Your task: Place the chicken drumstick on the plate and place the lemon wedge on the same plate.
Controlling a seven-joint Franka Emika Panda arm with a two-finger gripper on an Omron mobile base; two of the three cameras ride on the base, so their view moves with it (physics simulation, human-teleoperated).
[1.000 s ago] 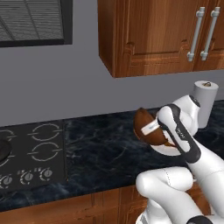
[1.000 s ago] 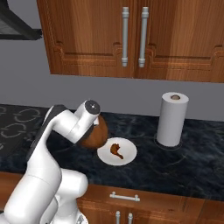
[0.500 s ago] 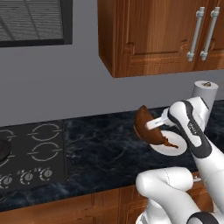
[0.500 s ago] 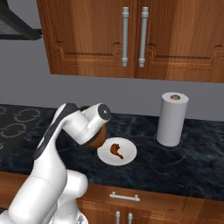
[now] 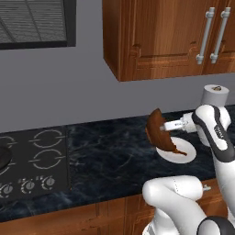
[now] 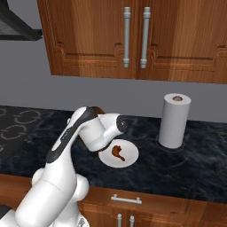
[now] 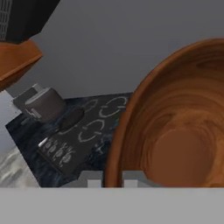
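Left base view: the white arm reaches in from the right edge, and its gripper [image 5: 176, 125] holds a large round brown wooden bowl [image 5: 159, 133] tipped up on edge, right of centre, above the flat round white plate [image 5: 180, 156]. The jaws are pinched narrow on the bowl's rim; in the hand view the small light grey fingertips [image 7: 94, 180] sit at the bottom edge against the rim, and the bowl's [image 7: 175, 131] inside looks bare from this angle.

Right base view: the small orange-brown chicken drumstick [image 6: 117, 152] already lies on the plate [image 6: 131, 156], centre of frame, with its long axis running roughly from upper left to lower right. The gripper [image 6: 120, 125] is just above and left of the plate, mostly hidden behind the arm's wrist.

The tiny yellow-green lemon wedge can't be made out, so its place can't be told; possibly it is meant to tip out of the bowl, but that is a guess.

Key relation: the plate lies directly under and slightly to the right of the tilted bowl in the left base view, with the bowl's opening turned away from that camera. If the wedge is to drop, the lower rim must stay over the plate's bare part, clear of the drumstick.

A white paper towel roll [image 6: 174, 120] stands upright to the right of the plate, well apart. A black stovetop [image 5: 32, 165] sits lower left in the left base view.
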